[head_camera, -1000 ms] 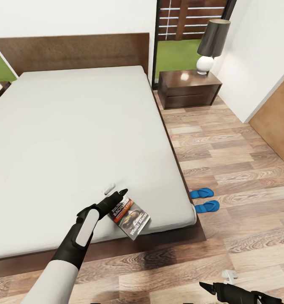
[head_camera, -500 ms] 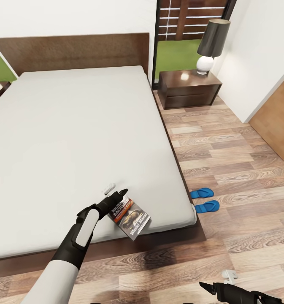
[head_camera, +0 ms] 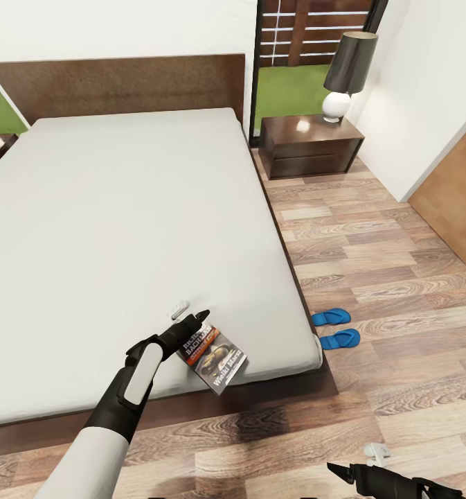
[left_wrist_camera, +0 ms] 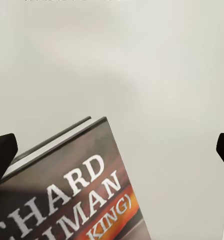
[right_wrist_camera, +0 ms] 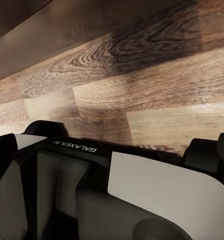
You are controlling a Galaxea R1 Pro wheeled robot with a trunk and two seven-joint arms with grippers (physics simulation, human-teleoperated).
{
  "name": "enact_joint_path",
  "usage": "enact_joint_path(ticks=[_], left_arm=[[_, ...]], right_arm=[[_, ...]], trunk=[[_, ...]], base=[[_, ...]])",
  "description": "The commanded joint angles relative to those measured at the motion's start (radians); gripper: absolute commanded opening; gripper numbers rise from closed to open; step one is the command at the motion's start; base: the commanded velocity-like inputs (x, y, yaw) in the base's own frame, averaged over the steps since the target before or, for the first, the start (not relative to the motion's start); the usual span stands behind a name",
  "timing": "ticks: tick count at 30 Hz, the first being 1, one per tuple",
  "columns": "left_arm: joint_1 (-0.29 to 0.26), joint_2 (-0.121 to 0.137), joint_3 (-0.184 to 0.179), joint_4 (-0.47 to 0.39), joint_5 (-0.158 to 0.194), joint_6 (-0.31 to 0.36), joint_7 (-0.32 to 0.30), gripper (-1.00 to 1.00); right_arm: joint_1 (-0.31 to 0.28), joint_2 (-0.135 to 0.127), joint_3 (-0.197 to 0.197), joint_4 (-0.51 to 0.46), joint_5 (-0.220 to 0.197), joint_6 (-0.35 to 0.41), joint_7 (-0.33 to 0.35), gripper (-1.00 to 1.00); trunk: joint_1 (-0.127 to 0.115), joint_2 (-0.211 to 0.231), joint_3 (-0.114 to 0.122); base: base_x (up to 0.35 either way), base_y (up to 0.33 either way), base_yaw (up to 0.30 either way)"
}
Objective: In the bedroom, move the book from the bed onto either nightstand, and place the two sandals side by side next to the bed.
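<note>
A light-grey bed (head_camera: 122, 229) stands on wood-plank floor (head_camera: 371, 263), a nightstand (head_camera: 309, 145) with a lamp (head_camera: 347, 73) beside its headboard. The book (head_camera: 213, 357) overhangs the bed's near corner, between the left end effector's (head_camera: 189, 317) spread fingers. Two sandals (head_camera: 335, 328) lie alongside the bed. The right end effector is open and empty.

One book (head_camera: 213, 358), two sandals (head_camera: 331, 317).

Black-shaded lamp (head_camera: 347, 73) with white base in corner; wooden door (head_camera: 454, 201) at right.

Matt grey cloth mattress (head_camera: 136, 208), glossy paper book (head_camera: 213, 355), grainy wood-plank floor (head_camera: 371, 263), polished dark-wood nightstand (head_camera: 309, 142).
</note>
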Motion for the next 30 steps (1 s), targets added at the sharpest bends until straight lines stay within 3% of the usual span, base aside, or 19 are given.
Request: enact_joint_path(ticks=[1, 14, 30], left_arm=[[0.0, 0.0, 0.0, -0.001, 0.008, 0.004, 0.004, 1.0], [0.0, 0.0, 0.0, -0.001, 0.008, 0.006, 0.004, 1.0], [0.0, 0.0, 0.0, -0.001, 0.008, 0.006, 0.004, 1.0]], right_arm=[[0.0, 0.001, -0.008, -0.001, 0.005, 0.009, 0.006, 1.0], [0.0, 0.001, -0.008, -0.001, 0.006, 0.01, 0.005, 1.0], [0.0, 0.001, -0.008, -0.001, 0.006, 0.01, 0.005, 1.0]], trunk=[[0.0, 0.0, -0.001], [-0.012, 0.021, 0.009], [-0.073, 0.133, 0.059]], base=[[0.0, 0.0, 0.0], [0.0, 0.0, 0.0], [0.0, 0.0, 0.0]])
